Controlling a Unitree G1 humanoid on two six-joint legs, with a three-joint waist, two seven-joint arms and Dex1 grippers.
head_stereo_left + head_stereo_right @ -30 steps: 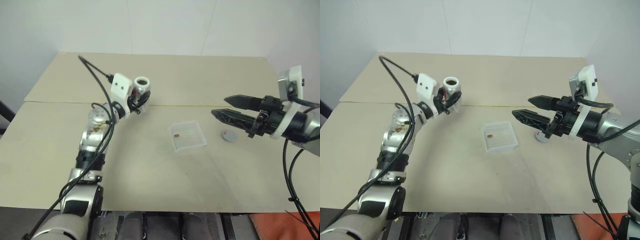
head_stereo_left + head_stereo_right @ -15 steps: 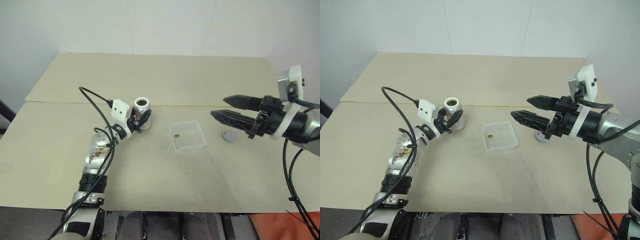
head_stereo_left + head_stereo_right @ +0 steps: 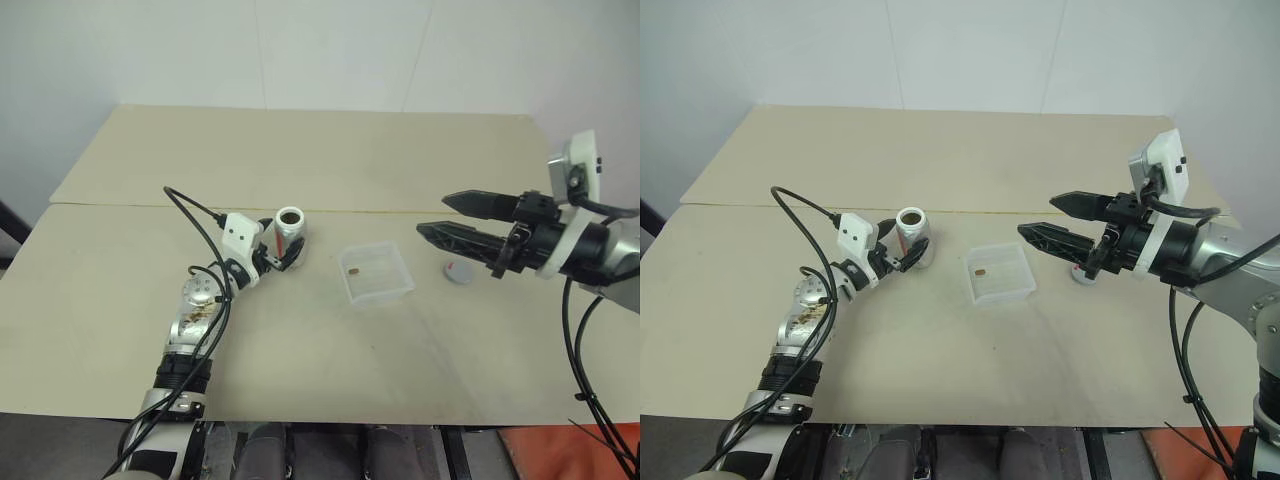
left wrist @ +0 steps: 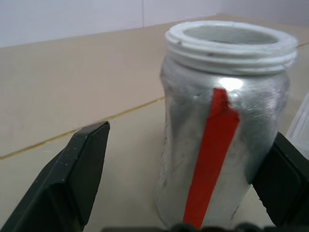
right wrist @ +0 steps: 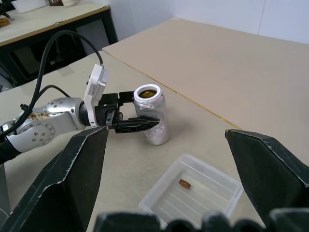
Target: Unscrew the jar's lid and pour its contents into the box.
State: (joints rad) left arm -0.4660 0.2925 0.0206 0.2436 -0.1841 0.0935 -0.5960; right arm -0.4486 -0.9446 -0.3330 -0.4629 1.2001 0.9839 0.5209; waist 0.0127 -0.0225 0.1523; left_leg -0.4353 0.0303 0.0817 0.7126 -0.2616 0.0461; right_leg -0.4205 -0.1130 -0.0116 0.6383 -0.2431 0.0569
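The jar [image 3: 288, 235] stands straight up on the table [image 3: 300, 360], a little left of the middle of the head picture. Its top is open, with no lid on it. The left gripper [image 3: 283, 258] is right there at the jar. Its two black fingers are spread wide, one on each side of the jar, and in the left wrist view there is a gap between the jar and the finger [image 4: 77, 169] on one side. So the gripper has hold of nothing; the jar stands on its own.

The box [image 3: 376, 273] sits in the middle of the picture, just to the right of the jar. A tiny brown piece [image 3: 353, 269] lies inside it, near its left edge. The lid [image 3: 458, 271] lies flat on the table to the right of the box.

The right gripper [image 3: 438, 218] hangs in the air at the right side, above the lid, wide open and empty, pointing toward the middle.

The pouring looks done. The left arm is the near one to the jar. The jar is tall and upright, so the fingers would need to pull straight back, away from it, so they do not knock it over.
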